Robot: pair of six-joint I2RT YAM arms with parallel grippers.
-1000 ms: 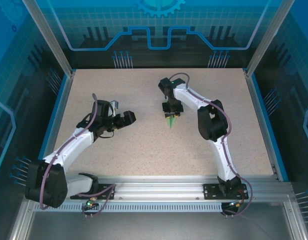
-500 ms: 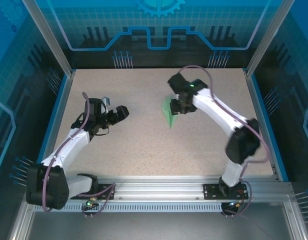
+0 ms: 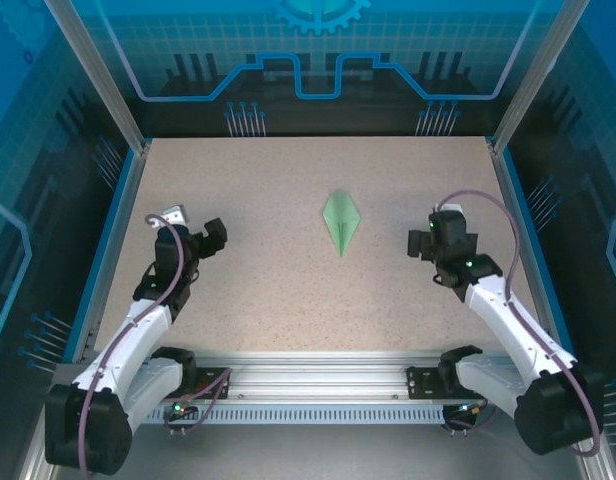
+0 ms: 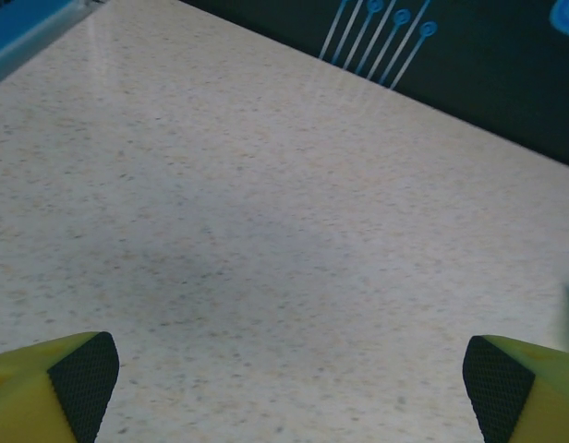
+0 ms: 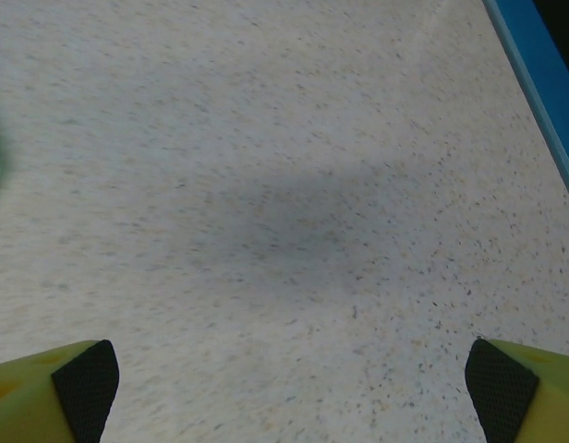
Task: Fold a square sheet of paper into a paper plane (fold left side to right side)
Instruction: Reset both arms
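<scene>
The slim, pointed, pale mint-green paper plane (image 3: 341,221) lies creased mid-desk (image 3: 268,290) and looks finished. The left gripper (image 4: 289,374) and right gripper (image 5: 294,380) are both spread, empty and well apart from it.

Paper plane (image 3: 341,222) alone mid-table, both grippers clear of it.
Pale mint-green dart, kite-shaped, lying flat on the speckled table (image 3: 288,310); slim tip points toward the near edge, centre crease runs its length. Left gripper (image 3: 210,237) well apart on the plane's left side. Right gripper (image 3: 420,243) well apart on its right side, fingers turned toward the plane. Neither touches the paper.
</scene>
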